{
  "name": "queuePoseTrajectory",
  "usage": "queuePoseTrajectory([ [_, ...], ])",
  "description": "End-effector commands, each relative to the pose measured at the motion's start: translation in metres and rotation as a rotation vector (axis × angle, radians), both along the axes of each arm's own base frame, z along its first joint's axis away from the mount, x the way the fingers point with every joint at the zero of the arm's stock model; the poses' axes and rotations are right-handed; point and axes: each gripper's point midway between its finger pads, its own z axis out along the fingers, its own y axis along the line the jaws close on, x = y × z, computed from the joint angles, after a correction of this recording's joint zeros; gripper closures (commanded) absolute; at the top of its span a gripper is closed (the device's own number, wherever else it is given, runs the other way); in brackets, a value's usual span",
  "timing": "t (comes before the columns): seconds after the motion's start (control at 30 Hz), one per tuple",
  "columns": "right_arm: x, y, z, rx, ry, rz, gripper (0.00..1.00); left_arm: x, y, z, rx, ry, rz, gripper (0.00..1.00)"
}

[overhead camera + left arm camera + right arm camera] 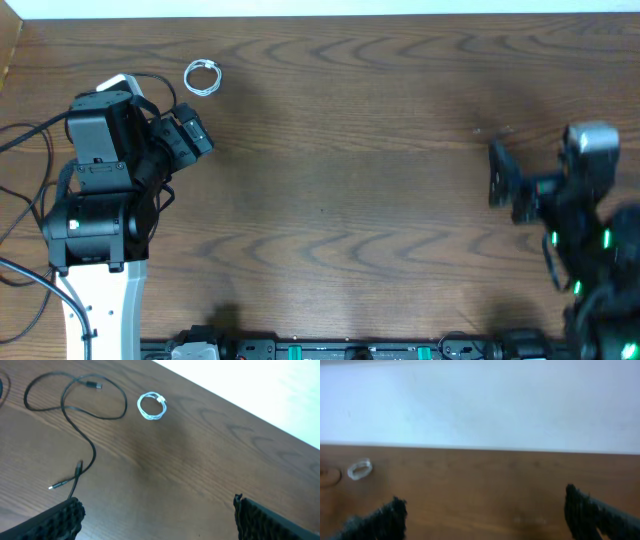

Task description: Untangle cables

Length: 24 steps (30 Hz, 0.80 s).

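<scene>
A small white cable [152,406], wound into a tight coil, lies on the wooden table [200,460]; it also shows as the white coil [203,77] and the white coil [359,469]. A long thin black cable [75,402] loops to its left, with one plug end [93,384] near the top and another plug end [57,486] close to my left finger. My left gripper [195,135] hangs open below and left of the coil, holding nothing [157,517]. At the far right of the table my right gripper [500,180] stands open and empty [482,512].
More thin black cords [25,135] run round the left arm's base [95,225] at the table's left edge. A white wall [480,405] stands behind the far table edge. Black equipment [300,350] lines the near edge.
</scene>
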Motion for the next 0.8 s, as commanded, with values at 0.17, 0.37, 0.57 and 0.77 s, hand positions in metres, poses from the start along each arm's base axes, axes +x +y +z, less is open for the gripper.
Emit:
queuePoseTrajectory([
  [0.17, -0.028, -0.007, -0.075, -0.015, -0.148, -0.013, 0.01, 0.000, 0.002, 0.001, 0.016, 0.000, -0.002, 0.02],
  [0.37, -0.025, -0.007, -0.121, -0.014, -0.172, -0.012, 0.01, 0.000, 0.002, 0.001, 0.016, 0.000, -0.003, 0.03],
  [0.57, -0.016, -0.007, -0.158, -0.015, -0.132, -0.012, 0.01, 0.000, 0.002, 0.001, 0.016, 0.000, -0.002, 0.03],
  [0.77, -0.014, -0.007, -0.175, -0.016, -0.096, -0.011, 0.01, 0.000, 0.002, 0.001, 0.016, 0.000, -0.002, 0.02],
])
